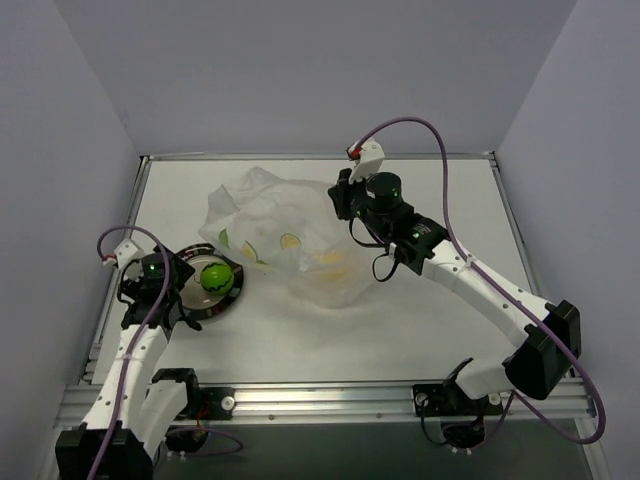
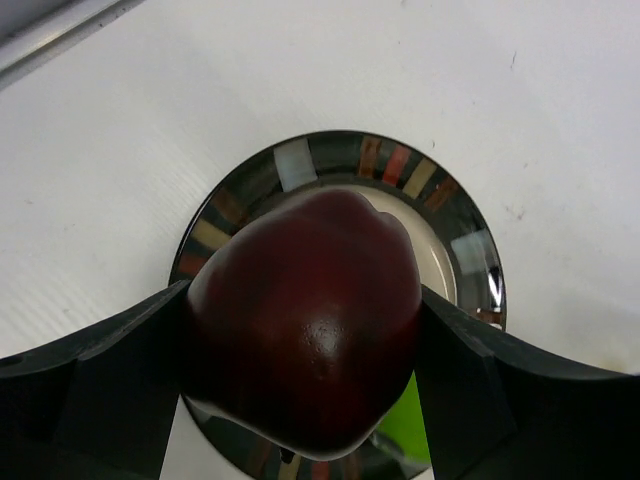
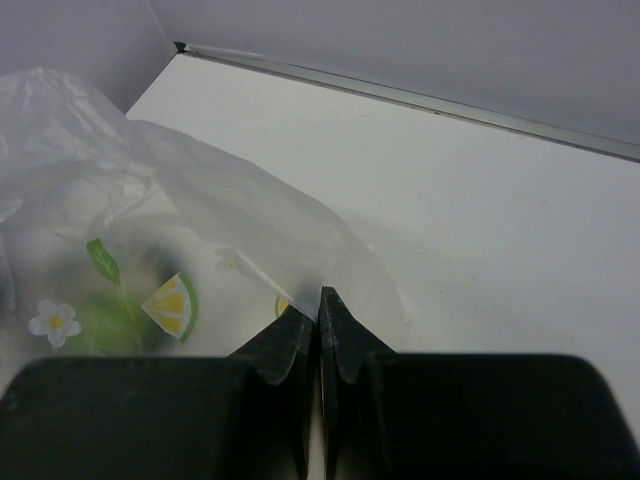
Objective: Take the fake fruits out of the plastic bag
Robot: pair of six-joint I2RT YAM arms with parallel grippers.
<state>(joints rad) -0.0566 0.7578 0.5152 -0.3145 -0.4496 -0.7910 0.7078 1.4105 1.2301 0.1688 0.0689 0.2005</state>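
Note:
My left gripper is shut on the dark red fruit and holds it just over the round dark-rimmed plate. A sliver of the bright green ball shows under it. In the top view the left gripper is at the plate's left side, and the green ball lies on the plate. My right gripper is shut, pinching the clear plastic bag at its edge. In the top view it holds the bag at the right. A yellowish shape shows through the film.
The table's metal rail runs along the far edge. The grey side wall stands close to the left of the plate. The right arm's forearm stretches across the right half of the table.

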